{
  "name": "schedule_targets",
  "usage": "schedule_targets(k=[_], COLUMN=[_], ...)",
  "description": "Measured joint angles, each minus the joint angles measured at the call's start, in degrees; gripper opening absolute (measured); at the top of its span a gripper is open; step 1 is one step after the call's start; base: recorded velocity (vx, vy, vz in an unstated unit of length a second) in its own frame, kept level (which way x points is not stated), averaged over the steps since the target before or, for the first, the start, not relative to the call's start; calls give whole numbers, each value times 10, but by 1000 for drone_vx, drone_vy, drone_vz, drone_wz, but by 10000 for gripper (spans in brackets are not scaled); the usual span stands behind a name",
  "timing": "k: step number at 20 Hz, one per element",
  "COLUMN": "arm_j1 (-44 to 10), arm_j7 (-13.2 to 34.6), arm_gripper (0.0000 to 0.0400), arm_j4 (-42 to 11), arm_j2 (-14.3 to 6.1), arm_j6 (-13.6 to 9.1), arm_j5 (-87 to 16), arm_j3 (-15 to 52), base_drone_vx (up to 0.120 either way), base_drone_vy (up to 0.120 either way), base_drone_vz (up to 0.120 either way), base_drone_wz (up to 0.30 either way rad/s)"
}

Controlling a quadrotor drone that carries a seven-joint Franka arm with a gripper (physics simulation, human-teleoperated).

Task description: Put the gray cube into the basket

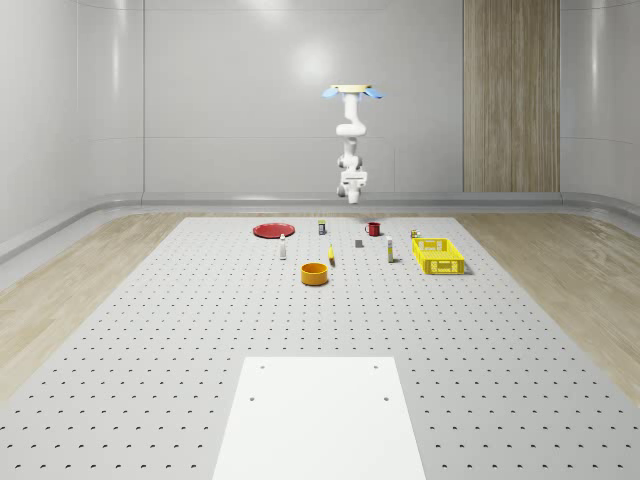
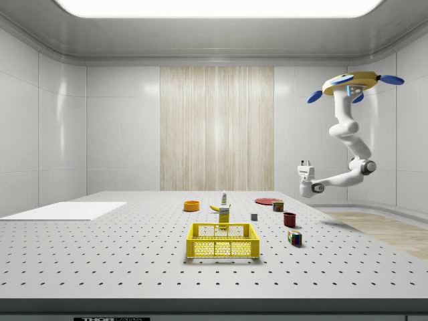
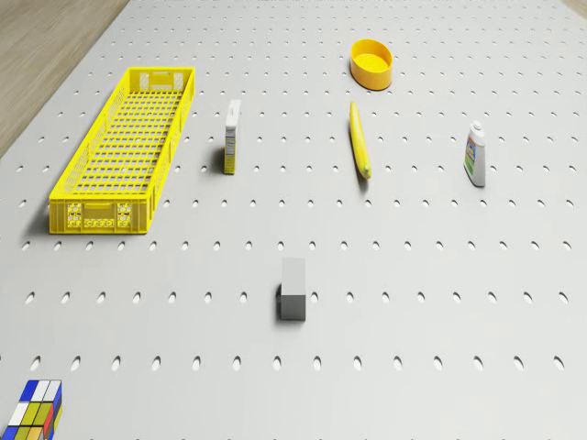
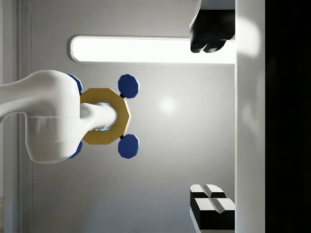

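Observation:
The small gray cube stands alone on the perforated table. The long yellow mesh basket lies to the cube's right in the whole-scene view, with a gap between them. The drone hovers high over the table's far side, behind the cube. Its arm is folded so that the gripper points up toward the ceiling, well above the table. The two fingers stand wide apart with nothing between them, so the gripper is open.
Near the cube are a red mug, a banana, a small box, a bottle, an orange bowl, a Rubik's cube and a red plate. A white sheet covers the near end.

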State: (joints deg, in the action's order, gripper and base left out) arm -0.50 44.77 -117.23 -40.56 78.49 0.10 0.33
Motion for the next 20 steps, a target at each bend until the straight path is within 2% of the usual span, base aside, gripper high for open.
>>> schedule_targets(k=[20], arm_j1=[-6], arm_j7=[3], arm_gripper=[400], arm_j4=[-6], arm_j2=[-6], arm_j6=[9], arm_j5=[-25], arm_j3=[18], base_drone_vx=[120], base_drone_vy=[0], base_drone_vz=[0], base_drone_wz=[0])
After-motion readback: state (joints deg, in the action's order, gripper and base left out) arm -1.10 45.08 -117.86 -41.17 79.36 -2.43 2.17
